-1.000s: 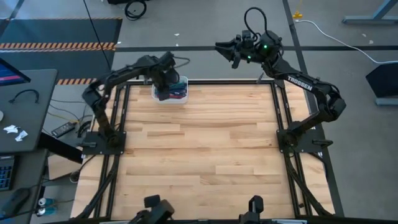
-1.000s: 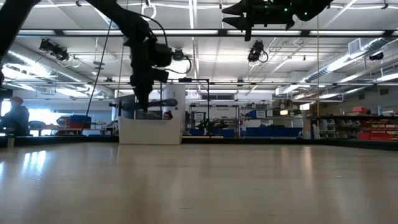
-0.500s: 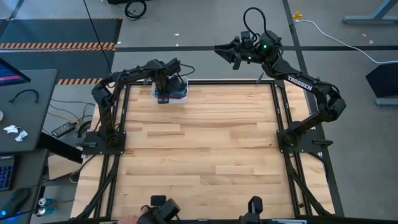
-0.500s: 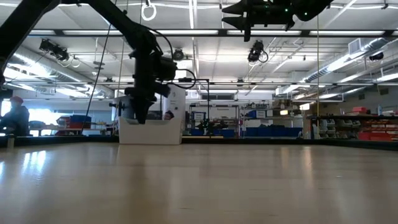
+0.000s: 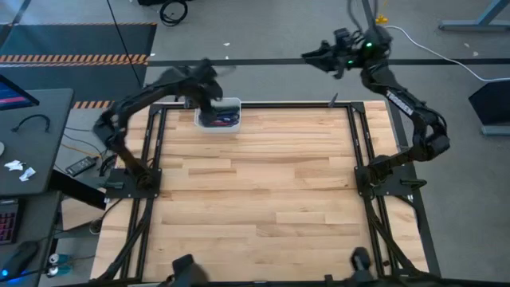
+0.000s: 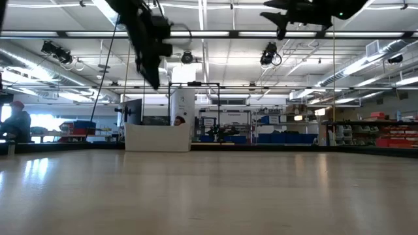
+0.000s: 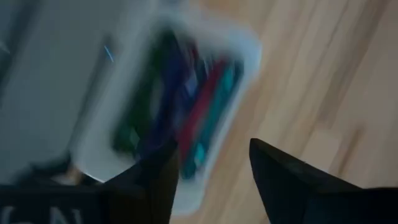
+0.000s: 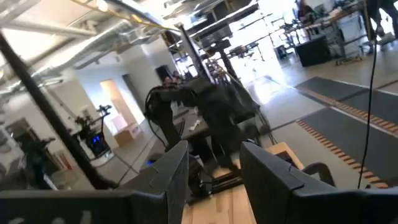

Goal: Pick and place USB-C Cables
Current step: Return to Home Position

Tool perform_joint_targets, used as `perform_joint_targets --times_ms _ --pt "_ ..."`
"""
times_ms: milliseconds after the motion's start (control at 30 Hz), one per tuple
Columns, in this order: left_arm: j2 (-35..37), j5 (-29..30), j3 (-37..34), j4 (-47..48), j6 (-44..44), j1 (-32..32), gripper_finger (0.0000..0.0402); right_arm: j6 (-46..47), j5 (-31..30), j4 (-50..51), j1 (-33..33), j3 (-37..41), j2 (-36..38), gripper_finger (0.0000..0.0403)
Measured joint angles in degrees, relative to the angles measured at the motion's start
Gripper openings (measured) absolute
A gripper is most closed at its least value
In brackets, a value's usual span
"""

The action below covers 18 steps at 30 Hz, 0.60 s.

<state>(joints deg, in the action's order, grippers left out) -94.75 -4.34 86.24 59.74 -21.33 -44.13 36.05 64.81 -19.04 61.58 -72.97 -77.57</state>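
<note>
- Left gripper (image 7: 211, 149): hangs above the white bin (image 5: 236, 104). In its wrist view I see the fingers (image 7: 155, 180) spread, with nothing between them.
- USB-C Cables (image 5: 221, 119): every one I can find lies inside the bin, which stands at the far edge of the table (image 5: 263, 191), near its far-left corner. They are straight below the left gripper. Through the blur, the green, dark, red and teal strips seem to run along the bin's long side.
- Right gripper (image 5: 328, 56): held high beyond the far edge, toward the far-right corner and well apart from the bin. Its fingers are parted and empty. The left arm is much the nearer to the cables.
- Judgement: I see no cable on the boards, so I take the sorting as finished. What is left is a retreat to rest, and the left gripper is already clear of the bin's rim.
- Surface: pale wooden boards.
- Room: grey floor, hazard-striped tape (image 5: 76, 58) beyond the far-left corner and a dark desk (image 5: 32, 151) off the left edge. The low view shows a workshop hall with a person (image 6: 16, 123) far off.
</note>
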Motion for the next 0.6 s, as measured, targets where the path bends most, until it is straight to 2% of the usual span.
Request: perform_joint_targets --times_ms 133,333,600 --pt "9.73 -0.98 0.06 -7.61 4.70 -1.22 0.0172 -0.74 4.65 -0.20 5.60 0.00 2.49 0.0146" --pt "20.92 -0.93 0.09 -15.44 10.78 -3.47 0.0141 -2.74 4.54 -0.07 9.90 0.00 4.61 0.0130" --pt "28.94 -0.91 0.09 -20.56 17.65 -4.30 0.0128 -4.74 3.01 0.06 10.44 0.70 5.47 0.0111"
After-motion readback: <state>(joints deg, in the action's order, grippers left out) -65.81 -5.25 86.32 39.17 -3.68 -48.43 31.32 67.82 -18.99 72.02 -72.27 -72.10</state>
